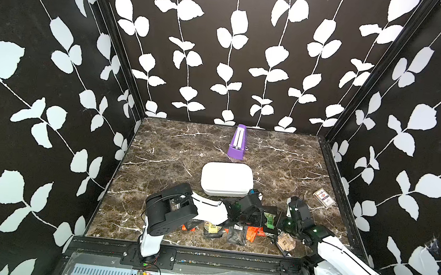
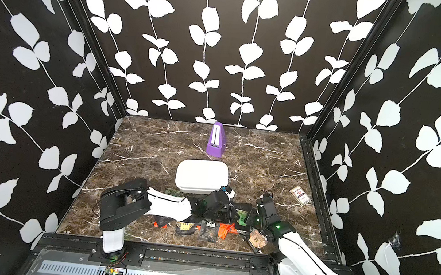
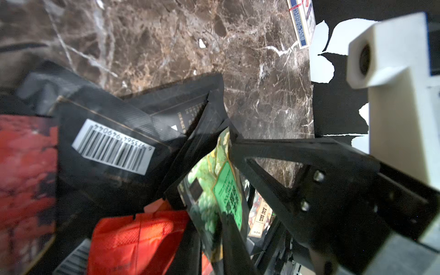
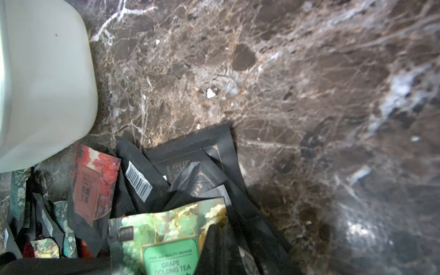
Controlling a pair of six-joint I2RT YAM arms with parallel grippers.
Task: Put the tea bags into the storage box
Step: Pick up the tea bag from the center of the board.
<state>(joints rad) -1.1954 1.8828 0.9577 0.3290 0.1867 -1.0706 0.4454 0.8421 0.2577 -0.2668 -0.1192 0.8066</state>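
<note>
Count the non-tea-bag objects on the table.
3: storage box mid-table, purple wedge behind it, card pack near the right edge. The tea bag pile may hide more.

I can read "FOOD AND BEAUTY PROMISE" and "GRAPE OOLONG TEA" on the green label of one tea bag (image 4: pixel 166 240).

Left arm (image 1: pixel 169 211): black boxy joint housings, white link shells, white base post, thin black cable loop at side.
Right arm (image 1: pixel 340 256): white shells with thin black seam line, black joints, green indicator lamp.
Right gripper (image 3: pixel 234 146): black trussed finger, two silver screws, white camera block.
</note>
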